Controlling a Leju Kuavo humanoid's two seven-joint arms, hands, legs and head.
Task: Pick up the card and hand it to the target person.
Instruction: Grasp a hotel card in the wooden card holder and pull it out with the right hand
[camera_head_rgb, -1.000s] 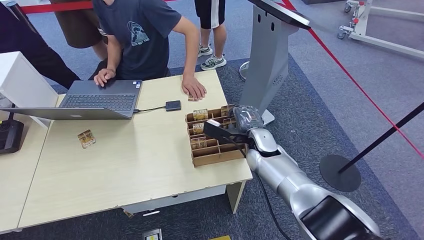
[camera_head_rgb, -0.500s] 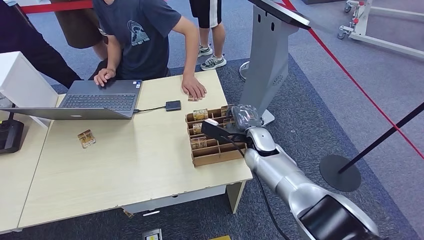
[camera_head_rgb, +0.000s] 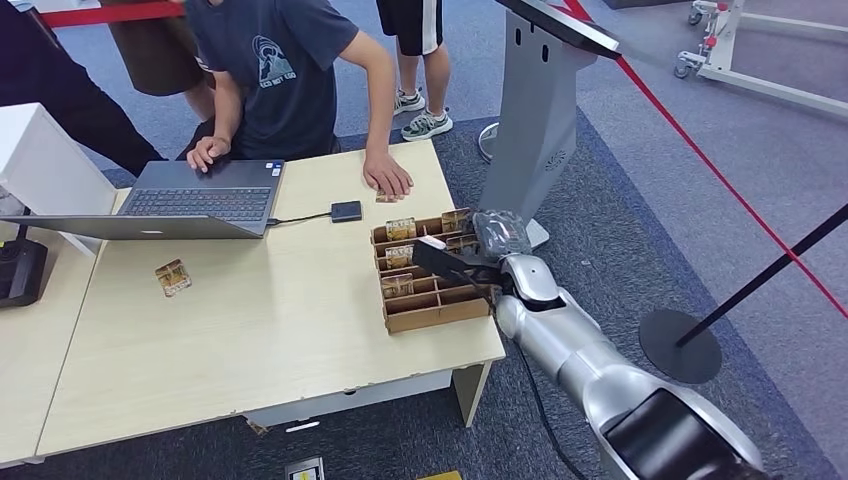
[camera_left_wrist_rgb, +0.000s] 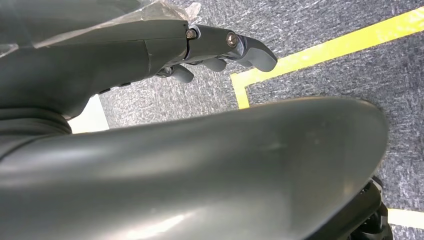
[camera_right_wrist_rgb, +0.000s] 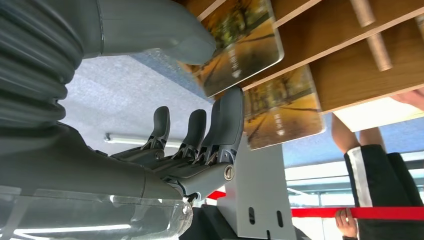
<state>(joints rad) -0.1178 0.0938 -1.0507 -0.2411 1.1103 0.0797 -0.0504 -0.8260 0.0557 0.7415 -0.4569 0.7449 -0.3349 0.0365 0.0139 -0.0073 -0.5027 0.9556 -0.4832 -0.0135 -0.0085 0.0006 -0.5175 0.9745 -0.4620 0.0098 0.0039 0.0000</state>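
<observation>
The right hand is about half open beside a card (camera_right_wrist_rgb: 243, 46) standing in the wooden tray (camera_head_rgb: 430, 312); its fingers are straight and apart, not gripping the card. A second card (camera_right_wrist_rgb: 282, 107) stands just beside it in the next slot. Risk: if the hold covers only a narrow strip, a tilted pull could let the card slip or jam against the slot divider, and the fingers could brush the neighbouring card and drag it out. Seen from the head, the right hand (camera_head_rgb: 470, 255) sits over the tray at about 3 o'clock on the tabletop (camera_head_rgb: 250, 330), wrist bent inward, forearm rising from 5 o'clock. A person's hand (camera_head_rgb: 388, 181) rests on the tabletop at 12 o'clock from the tray. The left hand (camera_left_wrist_rgb: 220, 47) hangs above the carpet, fingers loosely apart, holding nothing.
</observation>
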